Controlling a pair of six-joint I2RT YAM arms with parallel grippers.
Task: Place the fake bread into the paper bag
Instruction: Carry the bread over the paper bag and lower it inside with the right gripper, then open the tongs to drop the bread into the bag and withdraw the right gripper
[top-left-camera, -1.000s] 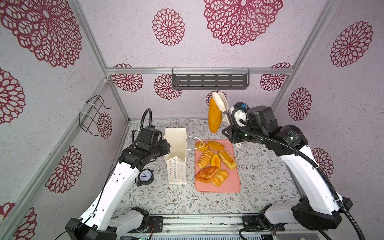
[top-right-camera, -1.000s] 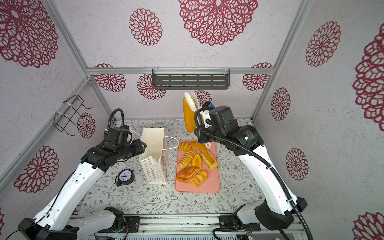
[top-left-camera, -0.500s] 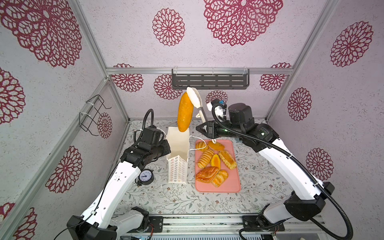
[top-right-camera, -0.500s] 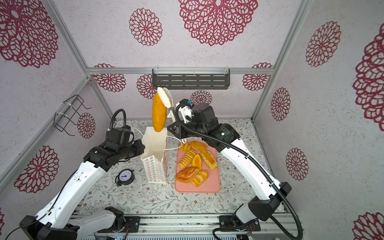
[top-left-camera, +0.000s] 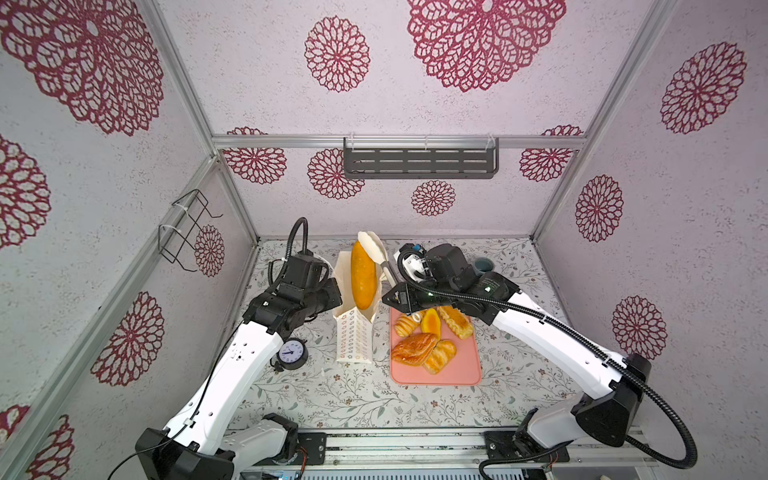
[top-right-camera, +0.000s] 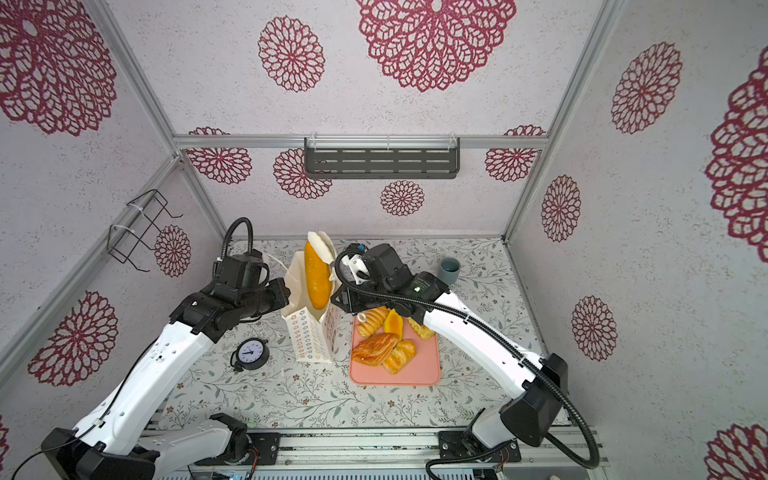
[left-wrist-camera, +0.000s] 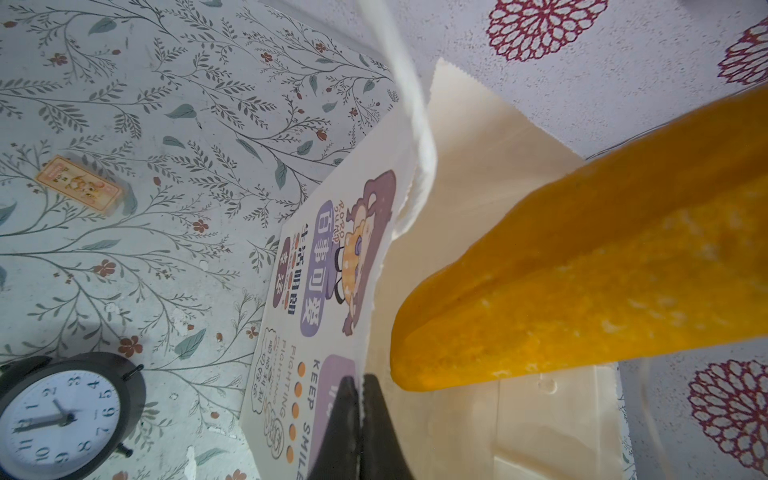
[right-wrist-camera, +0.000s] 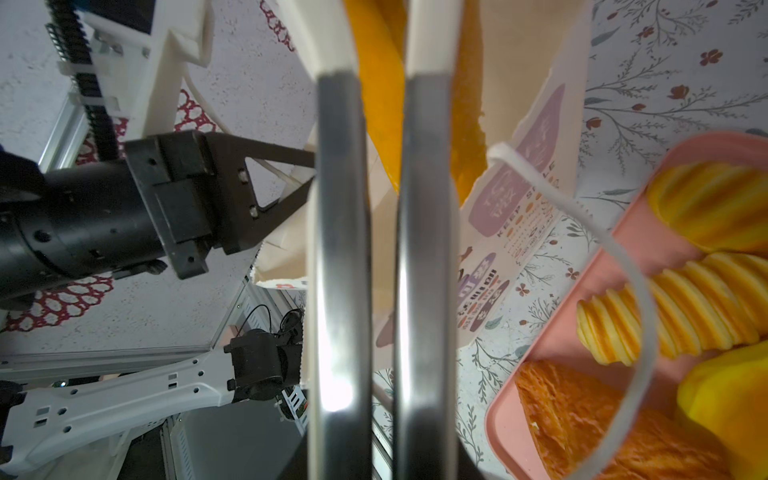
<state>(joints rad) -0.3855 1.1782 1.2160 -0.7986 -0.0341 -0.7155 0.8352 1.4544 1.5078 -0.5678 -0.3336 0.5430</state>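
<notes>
**Long loaf poised at the mouth of the bag**

The right jaws are pressed together on a pair of tongs (top-left-camera: 376, 253). The tongs' white tips clamp the long loaf (top-left-camera: 363, 278) almost upright over the paper bag (top-left-camera: 353, 340). The loaf's lower end sits just inside the mouth, with most of its length above the rim. The left jaws pinch the rim of the bag's printed wide wall, which holds the narrow mouth apart. As I judge it, the loaf should go straight down the middle, clear of both walls and of the cord handle (right-wrist-camera: 623, 266). The pinch must be firm so the tall bag does not tip, and the tongs should open only once the loaf is deep inside. The other breads (top-left-camera: 415, 347) lie on the pink tray (top-left-camera: 457, 370), just beside the bag on the tabletop.
</notes>
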